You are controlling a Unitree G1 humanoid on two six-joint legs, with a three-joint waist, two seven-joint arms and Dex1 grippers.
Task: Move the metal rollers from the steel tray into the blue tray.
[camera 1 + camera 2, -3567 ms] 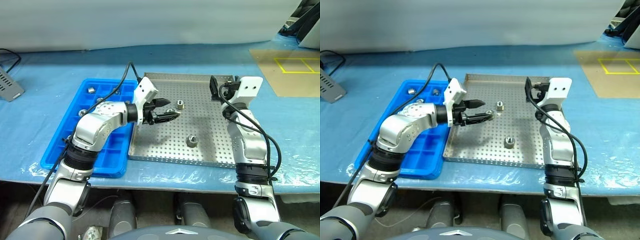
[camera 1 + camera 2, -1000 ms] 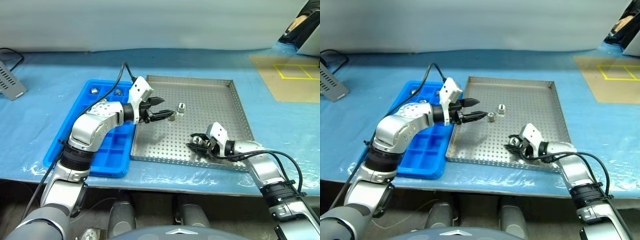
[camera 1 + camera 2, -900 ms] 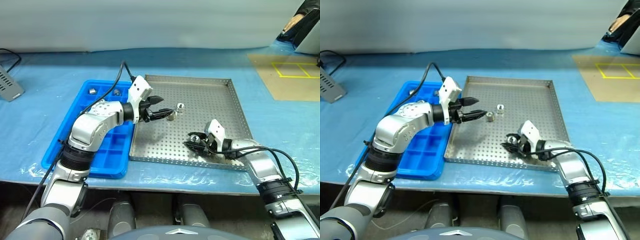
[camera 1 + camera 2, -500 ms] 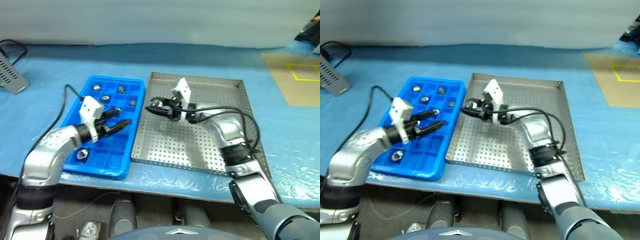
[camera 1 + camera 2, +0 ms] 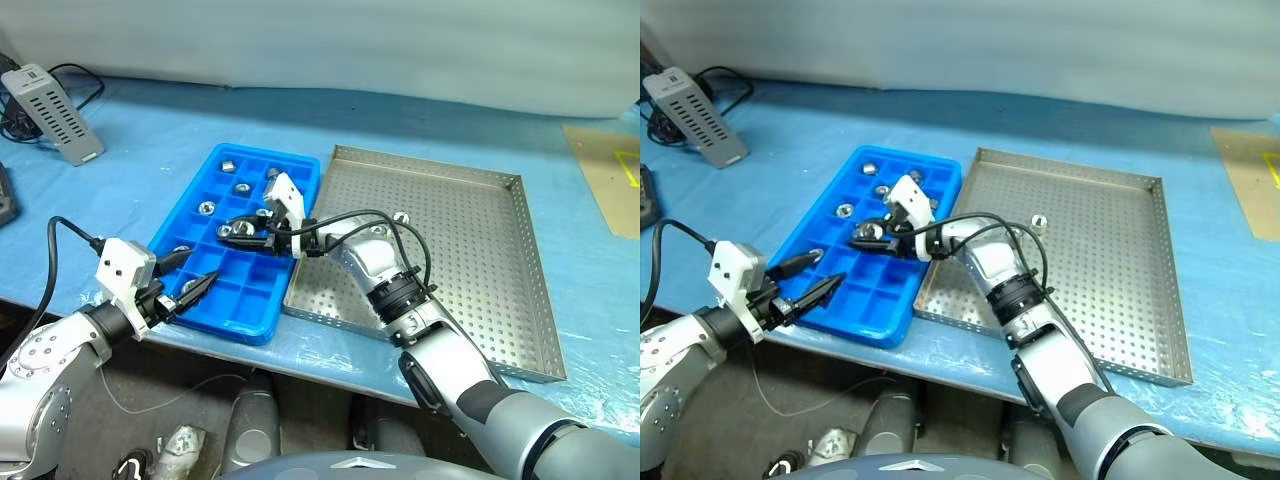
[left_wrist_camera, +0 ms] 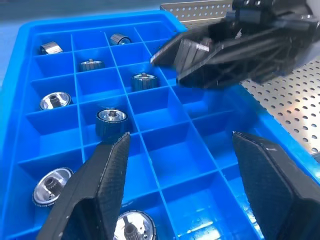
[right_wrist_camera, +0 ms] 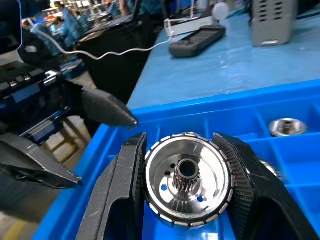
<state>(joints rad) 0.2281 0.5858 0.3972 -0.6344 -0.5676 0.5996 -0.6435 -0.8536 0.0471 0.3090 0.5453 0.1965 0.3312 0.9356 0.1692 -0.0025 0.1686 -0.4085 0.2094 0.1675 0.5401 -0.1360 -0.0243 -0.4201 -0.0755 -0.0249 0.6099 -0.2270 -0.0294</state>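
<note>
Two end effectors are working over the blue tray [image 5: 205, 232]. Nearest, at the tray's front corner, the left end effector [image 5: 190, 285] is hovering with its black fingers [image 6: 97, 195] spread apart, gripping nothing. Farther in, the right end effector [image 5: 240, 232] is reaching across from the steel tray [image 5: 470, 260] and hanging above the blue tray's middle compartments, its fingers [image 7: 120, 200] pinching a metal roller [image 7: 187, 179] by its rim. The right wrist view is showing what the head views cannot: the roller's round face with a small toothed hub at its centre, its axis lying along the fingers. The left wrist view is showing other rollers [image 6: 111, 121] sitting singly in compartments, faces mostly upward. Farthest, two rollers are lying on the steel tray's perforated floor, both trays resting on the blue counter [image 5: 140, 130].
</note>
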